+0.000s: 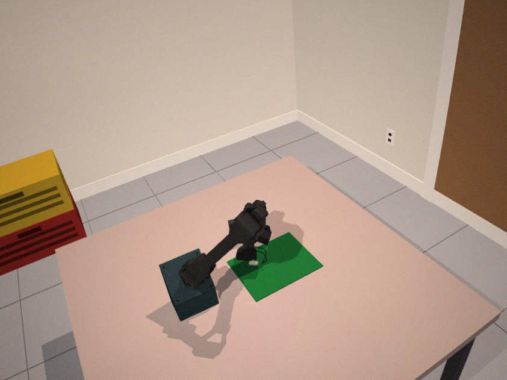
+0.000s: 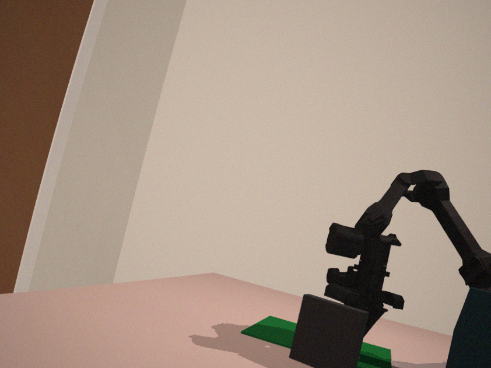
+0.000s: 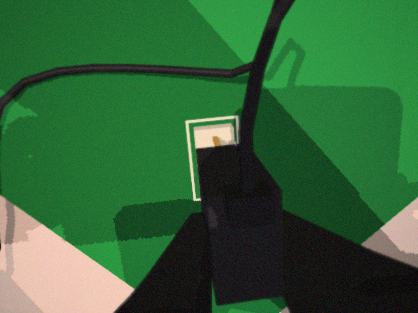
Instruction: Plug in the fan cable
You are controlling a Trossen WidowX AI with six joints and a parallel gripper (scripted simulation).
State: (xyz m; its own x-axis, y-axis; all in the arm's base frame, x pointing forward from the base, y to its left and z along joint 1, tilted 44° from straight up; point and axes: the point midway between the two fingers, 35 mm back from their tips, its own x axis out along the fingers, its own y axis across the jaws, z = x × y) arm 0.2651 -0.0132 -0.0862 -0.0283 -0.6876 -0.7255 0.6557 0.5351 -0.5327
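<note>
plug (image 3: 242,212) over header (image 3: 214,136), pincer clamped on it

top: arm bent over green board (image 1: 291,265); white header just visible beside gripper (image 1: 249,254). exterior: dark fan (image 2: 327,331) hides the fingertips and header. wrist only: plug covers most of the white-outlined header, one gold pin (image 3: 217,140) showing; cable (image 3: 125,69) loops off left.

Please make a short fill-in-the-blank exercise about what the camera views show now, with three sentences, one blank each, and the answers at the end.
1. The gripper is shut on the dark ______.
2. The board lying on the pink table has the colour ______.
3. In the wrist view, most of the white header is hidden by the ______.

Missing words: plug; green; plug
</note>
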